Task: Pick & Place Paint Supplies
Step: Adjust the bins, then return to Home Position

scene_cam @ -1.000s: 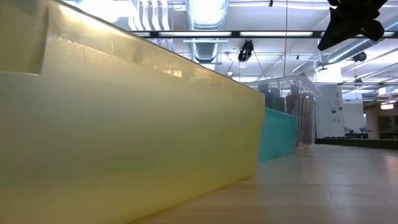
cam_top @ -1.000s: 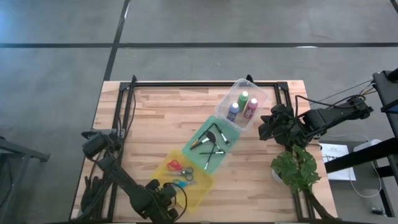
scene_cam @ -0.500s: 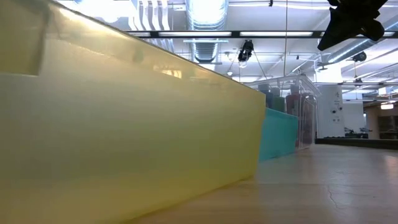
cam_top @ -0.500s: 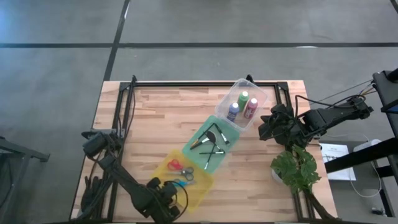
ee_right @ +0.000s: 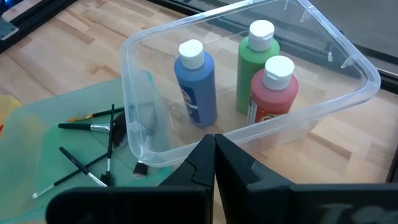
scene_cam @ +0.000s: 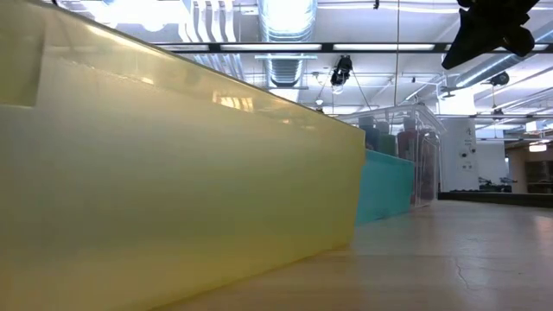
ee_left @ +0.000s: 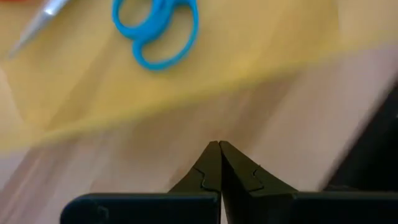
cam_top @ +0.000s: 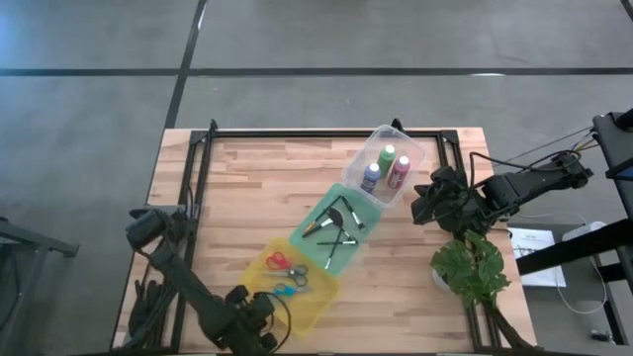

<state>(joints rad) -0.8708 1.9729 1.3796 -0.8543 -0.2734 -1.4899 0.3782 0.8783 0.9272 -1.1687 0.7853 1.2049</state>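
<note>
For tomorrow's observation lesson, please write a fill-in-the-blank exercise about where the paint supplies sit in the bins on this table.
1. The three paint bottles stand in the ____ bin.
2. The brushes lie in the ____ bin.
3. The blue-handled scissors lie in the ____ bin, beside the red-handled scissors.
4. The fingers of the right hand are ____.

Missing words: clear; green; yellow; shut
</note>
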